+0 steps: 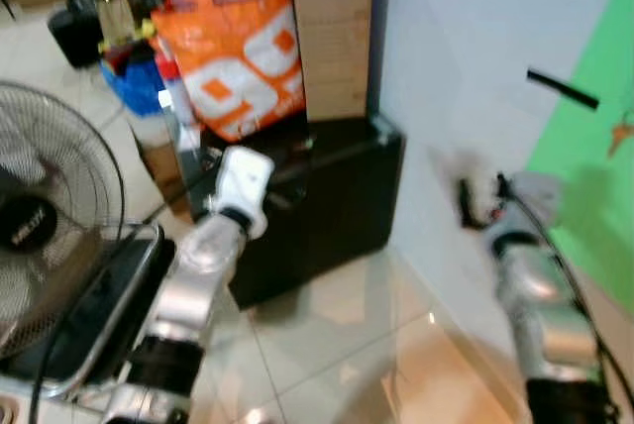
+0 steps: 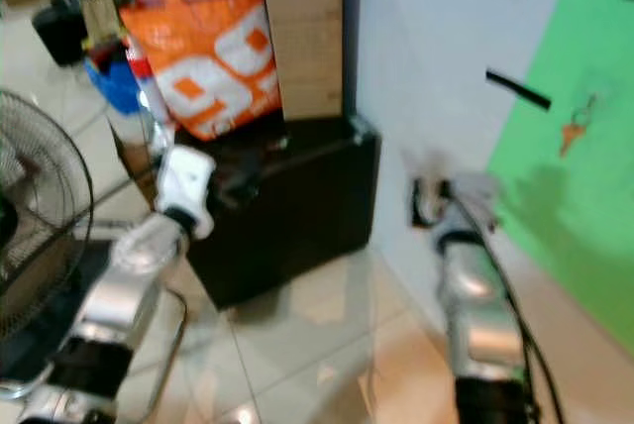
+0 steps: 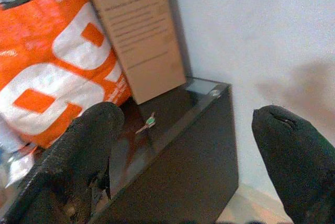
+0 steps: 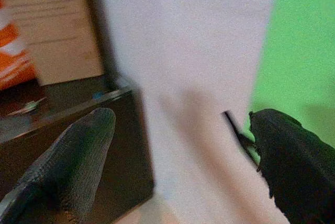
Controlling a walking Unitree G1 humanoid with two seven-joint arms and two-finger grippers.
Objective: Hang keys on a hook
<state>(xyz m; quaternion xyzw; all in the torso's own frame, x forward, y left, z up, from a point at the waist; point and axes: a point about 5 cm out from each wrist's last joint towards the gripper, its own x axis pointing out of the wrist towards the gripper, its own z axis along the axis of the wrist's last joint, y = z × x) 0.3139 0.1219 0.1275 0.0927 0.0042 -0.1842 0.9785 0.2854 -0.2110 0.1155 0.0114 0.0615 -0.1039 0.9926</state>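
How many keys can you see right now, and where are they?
2. One key lies on the black cabinet by the cardboard box; another key hangs on the green wall. More may be hidden.

Setting: domestic room, used partly for storage. Evidence:
- glossy tiled floor [image 1: 327, 335], pale wall [image 1: 466, 38] with a green panel [image 1: 594, 147];
- low black cabinet [image 1: 337, 206] against the wall, ahead of the open left jaws;
- tall cardboard box [image 3: 136, 35] and orange printed bag [image 1: 238, 48] on the cabinet top, a small key [image 3: 146, 124] beside them;
- standing fan [image 1: 50, 216] on the floor;
- further boxes and bags, blurred, heaped behind.
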